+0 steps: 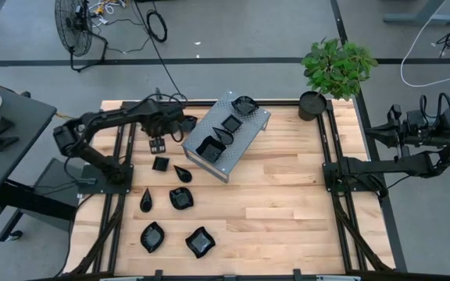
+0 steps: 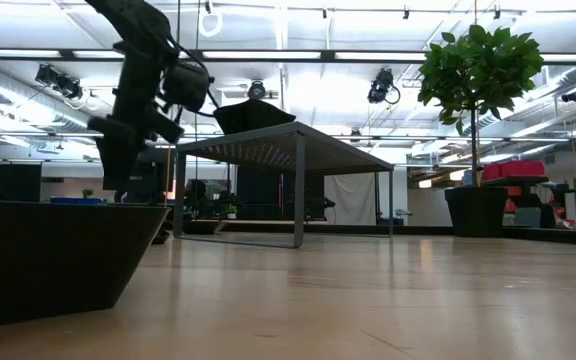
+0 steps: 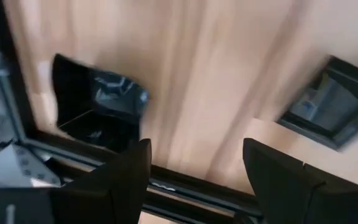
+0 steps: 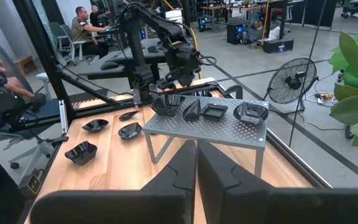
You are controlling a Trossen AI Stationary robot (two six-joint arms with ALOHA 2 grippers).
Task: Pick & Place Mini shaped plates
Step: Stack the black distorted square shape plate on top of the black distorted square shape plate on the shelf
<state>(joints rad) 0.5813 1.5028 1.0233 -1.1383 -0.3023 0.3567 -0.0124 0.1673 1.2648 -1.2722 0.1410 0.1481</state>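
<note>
- The left gripper point(image 1: 158, 145) hangs just above a square plate point(image 1: 160, 163) lying on the table point(image 1: 287, 195). The plate sits at about six o'clock from it in the high view, so the left arm is much the nearer.
- Its fingers point(image 3: 122, 180) stand wide apart and hold nothing.
- Four plates already rest on the rack point(image 1: 250, 134), and six more lie on the table at seven o'clock from it.
- The right gripper point(image 4: 196, 163) waits off the table's right edge, closed and empty.
</note>
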